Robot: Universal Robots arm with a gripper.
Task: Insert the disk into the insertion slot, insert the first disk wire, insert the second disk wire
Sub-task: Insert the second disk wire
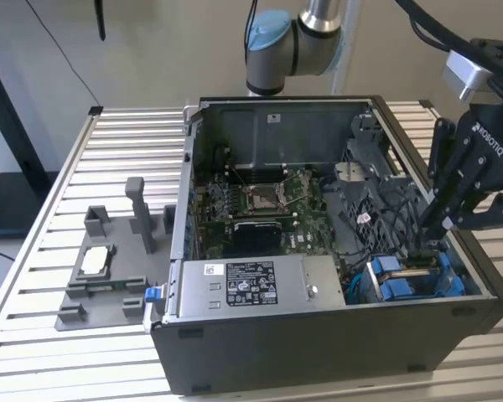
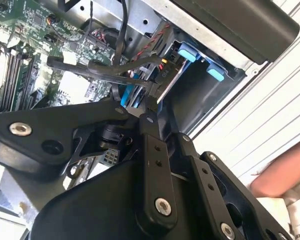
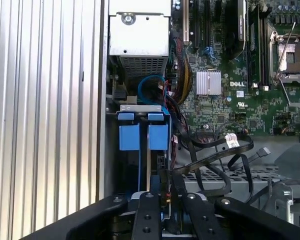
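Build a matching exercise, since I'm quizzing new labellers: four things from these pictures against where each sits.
1 gripper
2 power-supply box
3 grey fixture
4 processor socket

A on the slatted table, outside the case
B middle of the green board
C along the case wall nearest the exterior camera
D over the blue tabs

Pairs: 1-D, 2-C, 3-A, 4-B.

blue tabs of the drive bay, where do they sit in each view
Exterior view: blue tabs at the open case's corner towards the exterior view's right, under the claw.
First wrist view: two blue tabs beside the slatted table, ahead of the claw.
Second wrist view: tabs beyond the black links.
Shared landmark: green board.
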